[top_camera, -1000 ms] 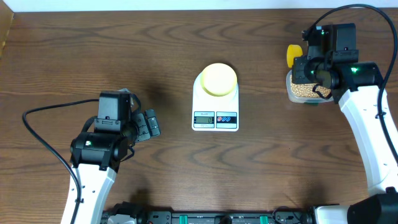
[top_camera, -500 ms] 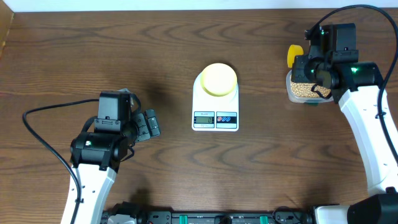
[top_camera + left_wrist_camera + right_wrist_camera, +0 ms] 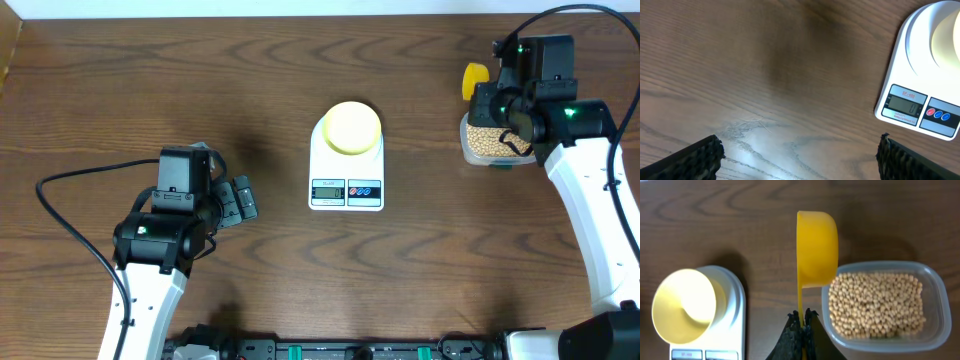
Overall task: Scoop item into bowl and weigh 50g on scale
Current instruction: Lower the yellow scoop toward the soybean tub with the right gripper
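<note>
Clamping the scoop [image 3: 816,250] handle, the right jaws show only wrist-side.

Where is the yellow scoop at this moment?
In the overhead view, the scoop is at the far right, held by the right gripper, beside the bean tub.

Tabletop [image 3: 300,280]: dark brown wood grain, fills the view. Pale strip [image 3: 250,8]: along the far edge. Soft light glare [image 3: 755,145]: on the wood.

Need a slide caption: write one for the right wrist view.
Right gripper holds the scoop by the tub of beans; empty bowl sits on the scale.
</note>
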Action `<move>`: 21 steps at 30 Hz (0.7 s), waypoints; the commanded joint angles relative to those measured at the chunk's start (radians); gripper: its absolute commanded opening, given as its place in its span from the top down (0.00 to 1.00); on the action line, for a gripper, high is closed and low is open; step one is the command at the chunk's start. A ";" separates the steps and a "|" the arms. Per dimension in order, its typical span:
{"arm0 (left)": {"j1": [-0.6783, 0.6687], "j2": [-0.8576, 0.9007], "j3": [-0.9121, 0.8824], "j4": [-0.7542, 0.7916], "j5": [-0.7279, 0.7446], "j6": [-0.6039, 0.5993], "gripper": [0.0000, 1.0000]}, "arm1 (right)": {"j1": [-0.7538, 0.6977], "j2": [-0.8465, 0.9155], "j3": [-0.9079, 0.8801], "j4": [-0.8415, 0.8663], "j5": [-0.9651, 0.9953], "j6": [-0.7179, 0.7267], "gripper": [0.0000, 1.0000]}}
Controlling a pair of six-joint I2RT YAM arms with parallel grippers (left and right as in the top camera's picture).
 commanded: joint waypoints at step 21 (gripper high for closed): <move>0.006 0.003 -0.001 -0.002 -0.021 0.010 0.00 | -0.003 -0.006 0.004 0.065 0.008 0.014 0.99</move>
